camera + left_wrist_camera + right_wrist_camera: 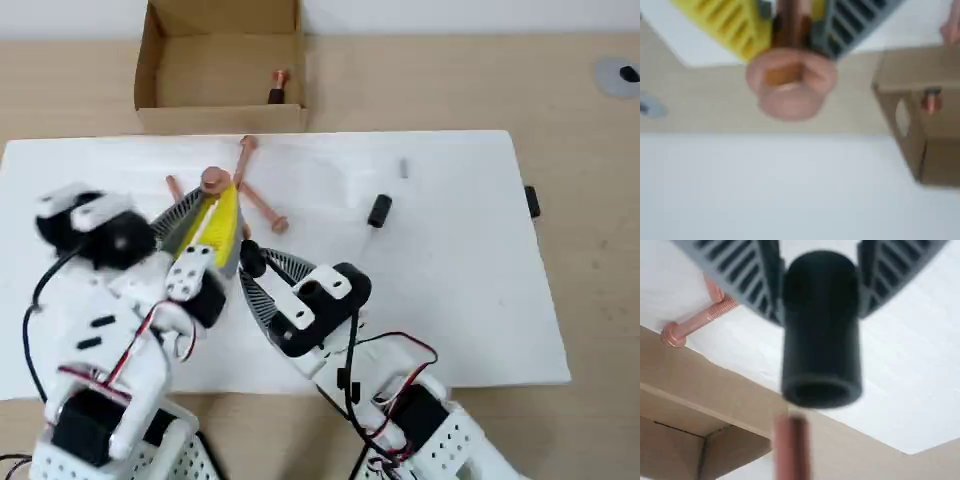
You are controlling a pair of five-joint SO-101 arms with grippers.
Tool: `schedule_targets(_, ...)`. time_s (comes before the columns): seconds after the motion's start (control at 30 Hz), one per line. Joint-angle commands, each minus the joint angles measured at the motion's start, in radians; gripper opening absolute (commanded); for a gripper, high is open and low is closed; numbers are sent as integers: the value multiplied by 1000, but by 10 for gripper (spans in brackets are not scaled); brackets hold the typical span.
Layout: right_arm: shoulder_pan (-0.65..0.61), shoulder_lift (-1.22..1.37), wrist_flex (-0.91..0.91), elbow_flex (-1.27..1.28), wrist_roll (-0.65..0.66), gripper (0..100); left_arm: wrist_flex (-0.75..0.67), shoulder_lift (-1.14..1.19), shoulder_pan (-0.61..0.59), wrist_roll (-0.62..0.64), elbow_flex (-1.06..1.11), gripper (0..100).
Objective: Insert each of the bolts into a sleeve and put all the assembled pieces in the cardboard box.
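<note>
Above the white mat (450, 280) on the counter (580, 110), the left claw (792, 37) grips a bolt (790, 85) and the right claw (820, 295) a black sleeve (821, 340), so insertion probably next needs their axes aligned.

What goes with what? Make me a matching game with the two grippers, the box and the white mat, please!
Things:
1. left gripper
2. right gripper
3. cardboard box
4. white mat

Matches:
A. a loose black sleeve lies on it
B. shut on a copper bolt
C. one assembled piece inside
D. shut on a black sleeve

Pairs: 1-B, 2-D, 3-C, 4-A.
</note>
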Motion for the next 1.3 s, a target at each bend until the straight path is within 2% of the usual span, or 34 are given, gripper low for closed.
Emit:
schedule_targets(0.0,19,-114,2,-24,-9,9,6,-50,-17,-3,-101,7)
schedule_targets(0.4,19,-116,-5,-27,-9,9,141,-47,-12,51,-161,7)
schedule_targets(0.67,19,-116,-5,-28,-9,9,132,-47,-11,54,-110,7)
schedule_targets(0.87,19,-116,-5,-28,-9,9,132,-45,74,66,-91,7)
schedule_targets(1.27,19,-116,-5,-28,-9,9,140,-51,75,37,-72,7)
